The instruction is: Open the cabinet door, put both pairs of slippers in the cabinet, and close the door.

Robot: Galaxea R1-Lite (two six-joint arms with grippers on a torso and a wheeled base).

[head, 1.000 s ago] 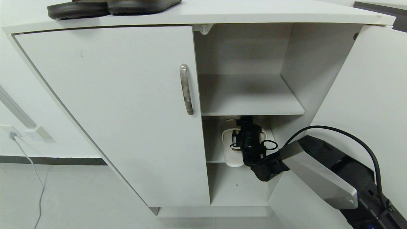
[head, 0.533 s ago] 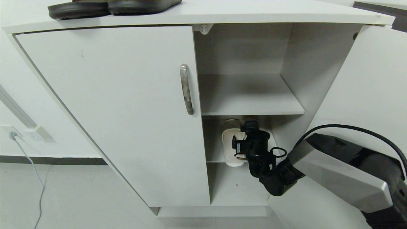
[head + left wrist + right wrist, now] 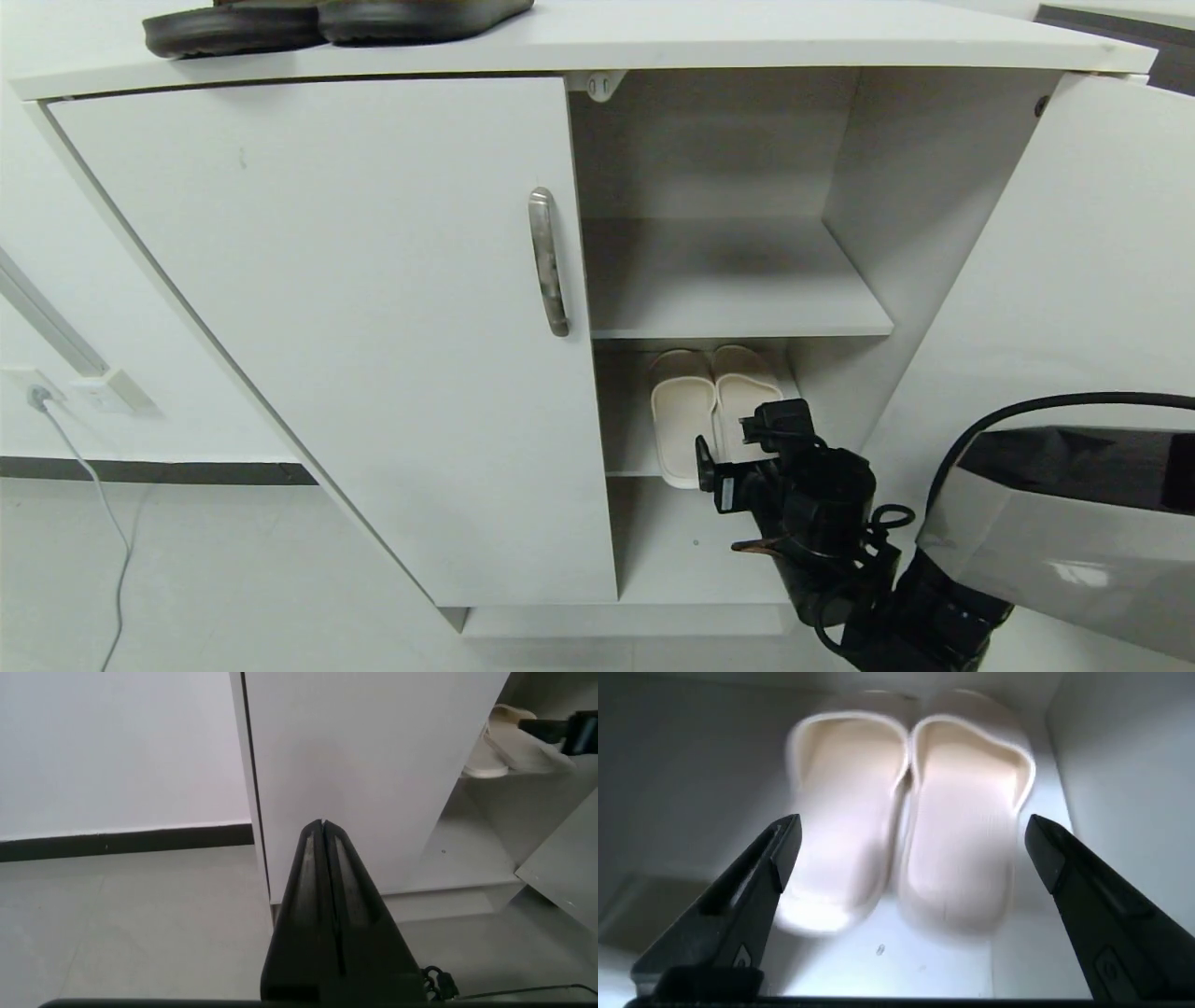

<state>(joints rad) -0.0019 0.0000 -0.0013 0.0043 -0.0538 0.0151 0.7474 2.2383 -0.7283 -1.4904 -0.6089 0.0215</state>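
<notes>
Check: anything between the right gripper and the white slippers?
Nothing. The right wrist view shows only bare shelf between the open right gripper and the white slippers.

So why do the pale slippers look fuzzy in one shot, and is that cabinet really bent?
Right wrist view: the pale slippers are soft and blurred, brightly lit, with the open right gripper a dark silhouette in front. Head view: the cabinet top bows, likely lens distortion, and its upper shelf lies in shade. Left wrist view: fairly sharp, evenly lit.

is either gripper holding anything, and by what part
Nothing is held. The right gripper is open, apart from the white slippers; the left gripper is shut and empty.
</notes>
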